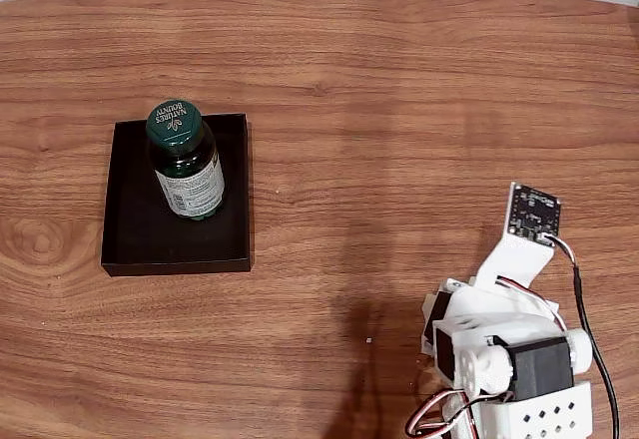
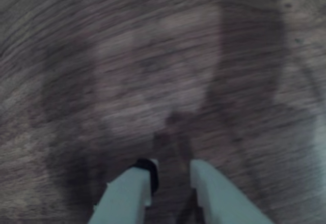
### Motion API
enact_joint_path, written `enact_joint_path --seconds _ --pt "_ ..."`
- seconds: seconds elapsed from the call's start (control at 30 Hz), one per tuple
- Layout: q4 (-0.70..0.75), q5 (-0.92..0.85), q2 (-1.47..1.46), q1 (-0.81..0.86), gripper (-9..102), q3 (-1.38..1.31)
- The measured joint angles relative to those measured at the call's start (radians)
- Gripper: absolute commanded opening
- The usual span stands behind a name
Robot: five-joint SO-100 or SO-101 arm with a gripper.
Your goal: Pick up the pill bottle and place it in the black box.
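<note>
Bottle point(image 1: 185, 160) stands upright inside the box point(image 1: 130, 229) in the fixed view, its green cap toward the camera and its white label facing the near side. It sits in the upper part of the box, nearer the right wall than the left as that view shows them, and nothing touches it. The box lies on the left half of the wooden table point(image 1: 399, 90). The arm point(image 1: 504, 349) is folded at the lower right corner of that view, well apart from the box, with a small circuit board on its white bracket pointing up-table.

In the wrist view the gripper point(image 2: 170, 175) enters from the bottom edge, its two pale fingers point(image 2: 125, 196) held slightly apart with nothing between them; bare wood grain shows through the gap. The picture is blurred, and soft shadows lie across the table beneath.

Judged from how things lie, the placing looks done: the bottle is in the box and the arm is clear of it. What remains seems no more than settling the arm at rest. If the bottle were to need another grasp, the arm would have to reach far across the table to the left.
</note>
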Motion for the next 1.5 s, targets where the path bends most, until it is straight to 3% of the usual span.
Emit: enact_joint_path --seconds 0.5,1.5 --pt "0.031 0.167 0.002 -0.025 4 -0.002" --pt "0.038 0.196 0.003 -0.011 4 -0.002"
